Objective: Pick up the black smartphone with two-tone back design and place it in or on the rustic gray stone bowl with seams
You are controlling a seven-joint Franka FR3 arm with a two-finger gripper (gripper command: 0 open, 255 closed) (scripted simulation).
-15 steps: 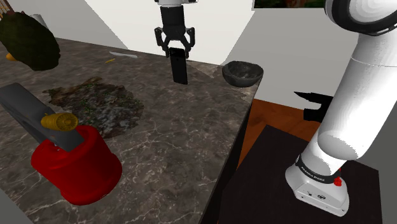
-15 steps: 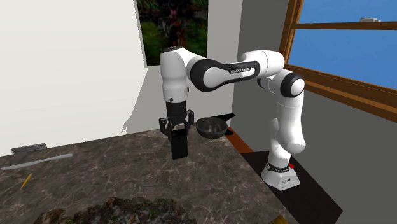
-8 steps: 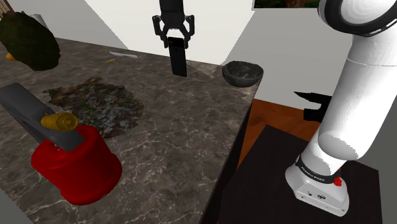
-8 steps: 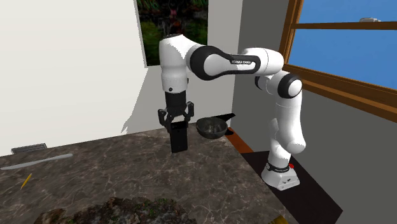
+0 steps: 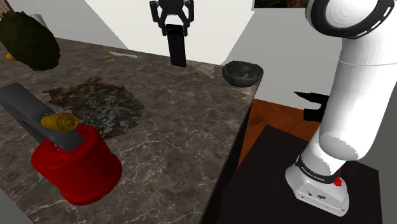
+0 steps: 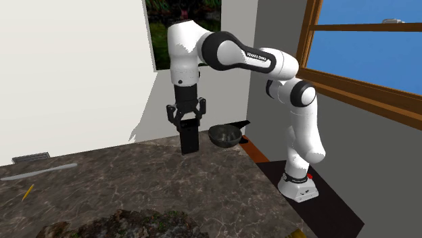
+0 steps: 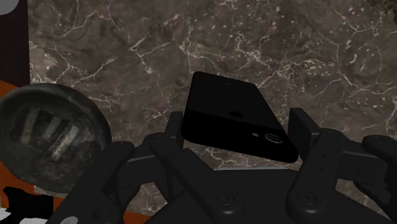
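Bears readable forearm lettering (image 6: 257, 59). Clamps black smartphone (image 5: 177, 51) upright in gripper (image 5: 175, 28), lifted higher above counter (image 5: 184, 133) than before; bowl (image 5: 242, 72) at its four o'clock.

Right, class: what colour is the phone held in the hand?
The phone is black all over; the wrist view shows it best.

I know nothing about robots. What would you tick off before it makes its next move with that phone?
1. Is the phone clasped in the gripper? Ok.
2. Does the phone hang clear of the counter? Ok.
3. Is the phone above the bowl? Not ok: the bowl sits off to the shoulder view's right.
4. Is the bowl upright with nothing in it? Ok.
5. Is the way across to the bowl free of things? Ok.
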